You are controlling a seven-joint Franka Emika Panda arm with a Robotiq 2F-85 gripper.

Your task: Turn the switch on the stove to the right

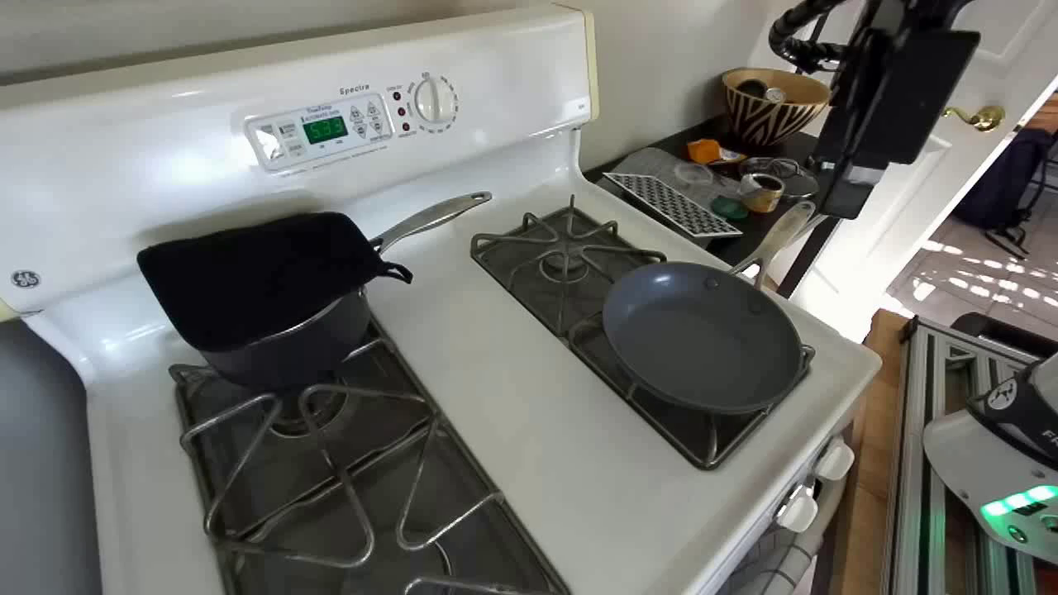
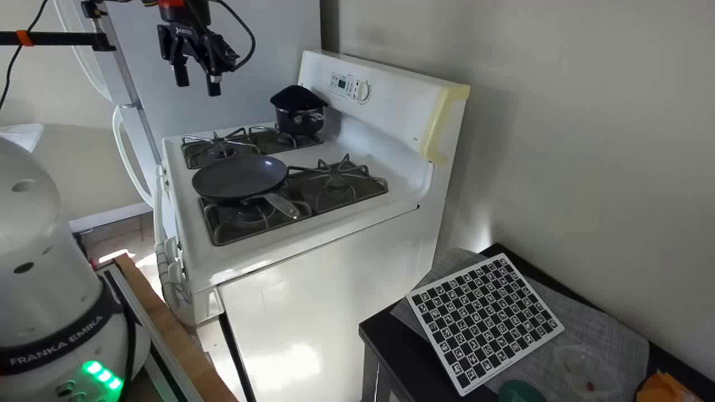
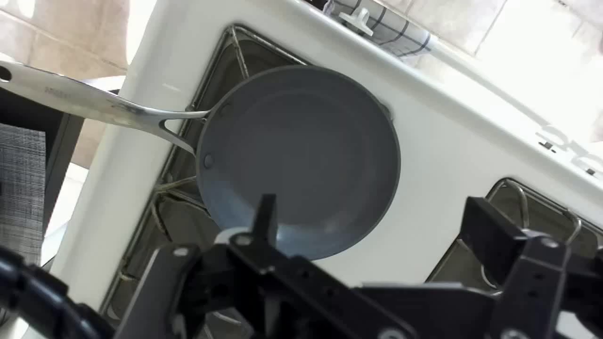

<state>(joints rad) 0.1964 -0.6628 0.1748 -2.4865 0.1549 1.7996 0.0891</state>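
Note:
The white stove (image 1: 512, 330) (image 2: 268, 329) (image 3: 424, 155) fills much of every view. A round white knob (image 1: 436, 100) (image 2: 363, 90) sits on its raised back panel, right of the green display (image 1: 326, 129). White front knobs (image 1: 835, 459) (image 2: 176, 272) stick out from the front face; a white front knob (image 3: 356, 21) also shows at the top of the wrist view. My gripper (image 2: 198, 84) (image 3: 370, 205) is open and empty, its fingers wide apart, high above the stove's front part. In an exterior view the gripper (image 1: 855, 182) is only partly seen at the upper right.
A grey frying pan (image 1: 702, 339) (image 2: 240, 176) (image 3: 301, 155) rests on the front grate, handle past the stove's side edge. A dark pot (image 1: 331, 335) (image 2: 301, 120), covered by a black cloth or mitt (image 1: 256, 273), stands on the back grate. A checkered board (image 1: 669, 202) (image 2: 486, 321) lies beside the stove.

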